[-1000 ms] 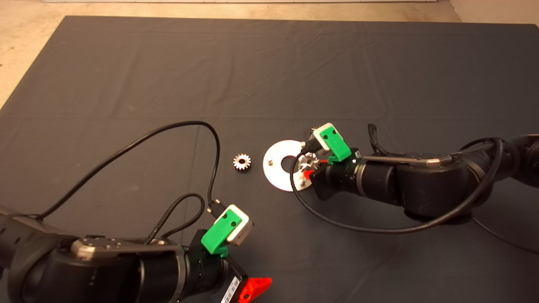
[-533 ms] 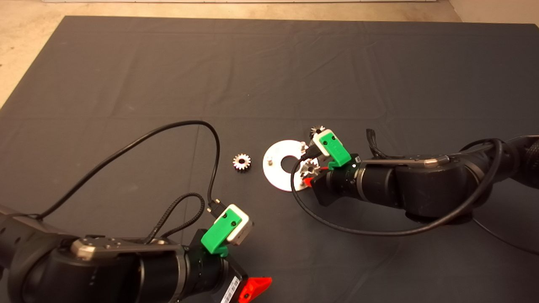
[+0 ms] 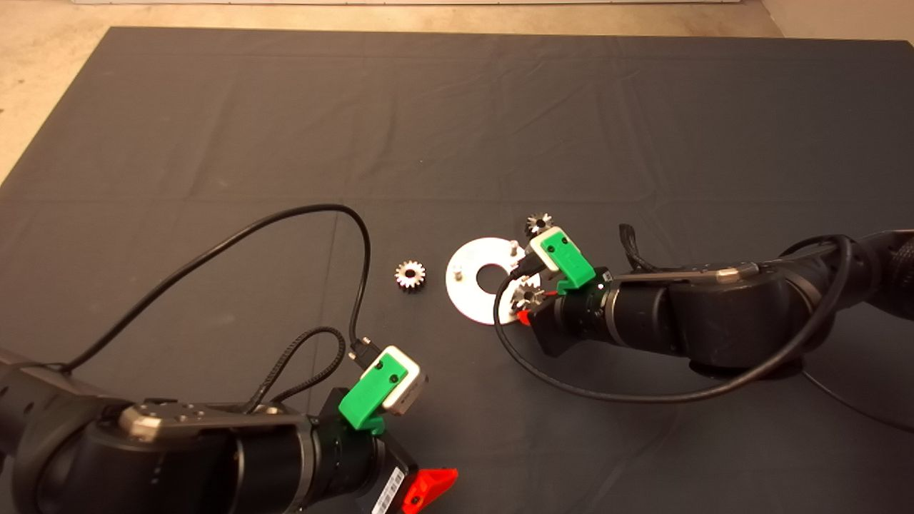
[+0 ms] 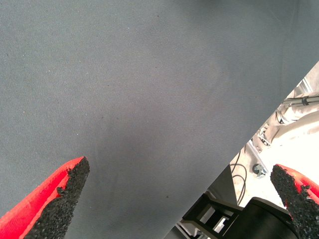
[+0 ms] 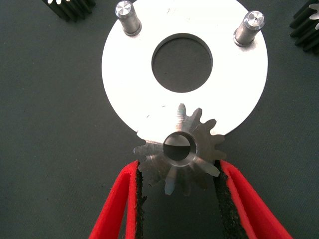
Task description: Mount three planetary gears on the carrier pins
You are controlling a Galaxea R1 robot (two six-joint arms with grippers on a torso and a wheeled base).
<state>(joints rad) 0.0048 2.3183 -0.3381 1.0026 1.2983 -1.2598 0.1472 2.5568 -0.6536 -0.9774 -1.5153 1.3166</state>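
While the left gripper (image 3: 428, 489) is waiting spread wide, the right gripper (image 5: 178, 172) is pinching a gear (image 5: 178, 152) over the disc (image 5: 124, 74).

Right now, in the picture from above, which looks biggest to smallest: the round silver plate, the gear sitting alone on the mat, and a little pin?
1. Silver plate
2. Lone gear
3. Pin

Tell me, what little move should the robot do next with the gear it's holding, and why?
Probably shift the gear a bit to line it up over its carrier pin. The right gripper is shut on it at the disc's edge, and the plate's edge and the mat show through the gear's hole, not the pin, so it doesn't look lined up yet, and the gear sits tilted. The other two pins are bare. The left gripper waits, open.
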